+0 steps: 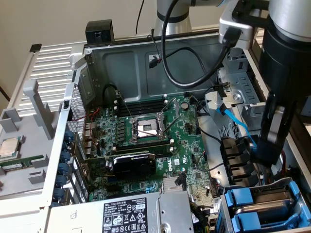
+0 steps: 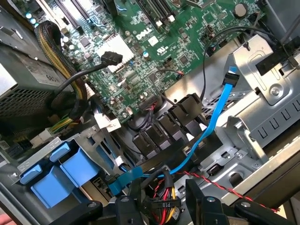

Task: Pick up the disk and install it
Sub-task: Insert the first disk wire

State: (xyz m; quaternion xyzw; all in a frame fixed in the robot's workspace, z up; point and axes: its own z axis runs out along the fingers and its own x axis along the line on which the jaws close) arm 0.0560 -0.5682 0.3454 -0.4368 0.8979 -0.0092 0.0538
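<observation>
Wrist view: hand (image 2: 164, 183) spread wide, empty, over red-yellow cables (image 2: 161, 199).

**Setting around the open computer case (image 1: 131, 63).** Behind the case rises a plain cream wall (image 1: 58, 19), bare except for a thin black cable (image 1: 140, 14) hanging in front of it. A small black box (image 1: 99, 31) sits on the case's rear rim. To the exterior view's left of the case lies a white slatted panel (image 1: 53, 63). On the same side, nearer the camera, stands a grey plastic rack (image 1: 34, 94) with upright posts. A dark strip (image 1: 3, 92) shows beyond the panel; what it is cannot be told. The light is soft and even, casting no hard shadows.
</observation>
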